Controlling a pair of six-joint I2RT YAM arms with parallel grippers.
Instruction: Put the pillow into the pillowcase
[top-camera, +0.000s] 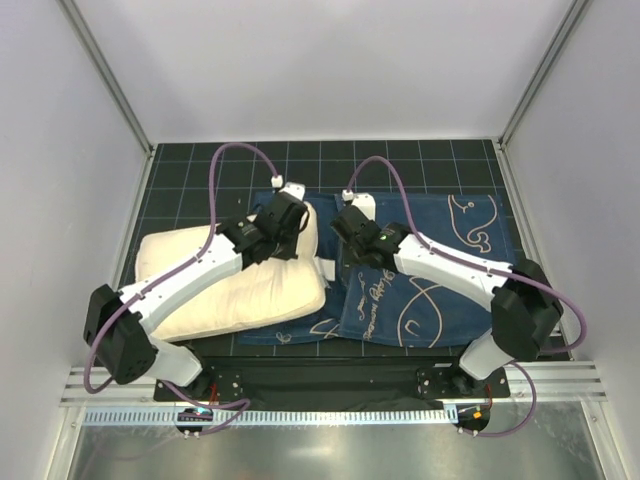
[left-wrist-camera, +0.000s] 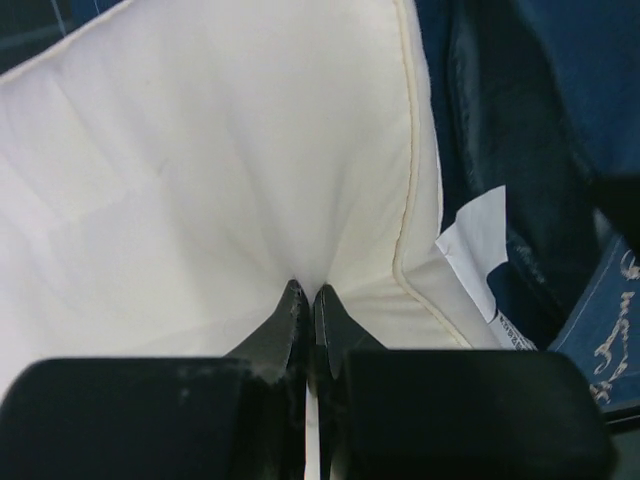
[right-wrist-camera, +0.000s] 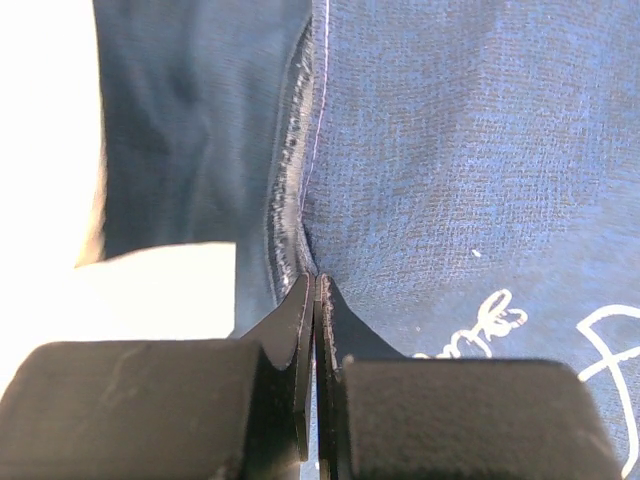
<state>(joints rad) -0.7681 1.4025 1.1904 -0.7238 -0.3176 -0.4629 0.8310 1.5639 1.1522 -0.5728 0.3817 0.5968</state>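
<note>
The cream-white pillow (top-camera: 240, 285) lies at the left of the table, its right end over the edge of the navy pillowcase (top-camera: 440, 290). My left gripper (top-camera: 283, 222) is shut on a pinch of the pillow's fabric (left-wrist-camera: 200, 180) near its right corner; the white tag (left-wrist-camera: 478, 245) hangs beside it. My right gripper (top-camera: 352, 232) is shut on the hemmed edge of the pillowcase (right-wrist-camera: 450, 150) at its left opening. The pillow shows at the left of the right wrist view (right-wrist-camera: 50, 150).
Dark gridded table (top-camera: 190, 170) with white walls on three sides. A metal rail (top-camera: 320, 385) runs along the near edge by the arm bases. The pillowcase lies flat at the right, printed with white fish lines.
</note>
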